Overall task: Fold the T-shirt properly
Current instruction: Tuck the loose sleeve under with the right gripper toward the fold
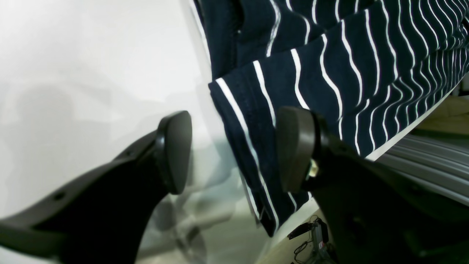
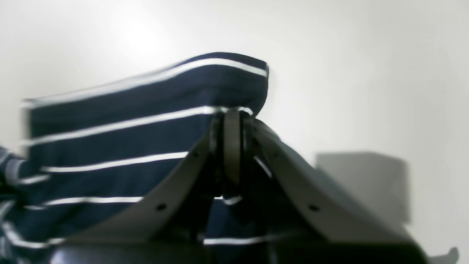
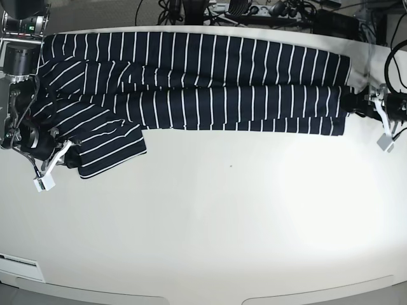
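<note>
The dark navy T-shirt (image 3: 191,89) with thin white stripes lies lengthwise along the far side of the white table (image 3: 222,222), folded into a long band. One sleeve (image 3: 105,143) sticks out toward the front at the left. My right gripper (image 3: 71,154) is shut on the edge of that sleeve; the right wrist view shows its jaws closed on a fold of the striped fabric (image 2: 146,110). My left gripper (image 3: 351,101) is at the shirt's right end. In the left wrist view it (image 1: 236,150) is open, with the shirt's edge (image 1: 256,139) between the fingers.
Cables and a power strip (image 3: 254,9) lie behind the table's far edge. The shirt's right end is close to the table's edge, with floor and cables (image 1: 311,234) below. Bare table stretches in front of the shirt.
</note>
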Motion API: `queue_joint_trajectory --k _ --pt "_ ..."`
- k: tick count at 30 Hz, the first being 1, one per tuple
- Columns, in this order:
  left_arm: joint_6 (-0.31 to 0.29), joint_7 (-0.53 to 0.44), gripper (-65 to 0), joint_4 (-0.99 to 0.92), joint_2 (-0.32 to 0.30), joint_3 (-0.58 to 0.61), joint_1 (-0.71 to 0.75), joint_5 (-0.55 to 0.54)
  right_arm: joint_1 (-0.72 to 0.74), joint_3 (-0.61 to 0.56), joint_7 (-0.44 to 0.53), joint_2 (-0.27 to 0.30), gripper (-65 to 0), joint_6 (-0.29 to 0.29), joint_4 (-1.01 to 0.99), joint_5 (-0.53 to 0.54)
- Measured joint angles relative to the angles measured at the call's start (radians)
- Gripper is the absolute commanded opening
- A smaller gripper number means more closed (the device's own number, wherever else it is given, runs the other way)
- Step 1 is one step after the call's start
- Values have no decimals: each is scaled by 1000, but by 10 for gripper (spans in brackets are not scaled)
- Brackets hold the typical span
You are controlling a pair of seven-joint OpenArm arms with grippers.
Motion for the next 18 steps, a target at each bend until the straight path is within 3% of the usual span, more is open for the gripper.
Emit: queue_joint_trajectory --k 8,10,18 --pt "0 -7 -266 0 0 0 0 -4 8 0 -454 83 -650 18 77 607" --pt "0 -20 -266 0 0 0 0 -4 9 0 -581 103 -650 22 106 622" --pt "0 -29 -266 0 2 0 2 -35 -112 -2 -573 140 -650 22 240 616"
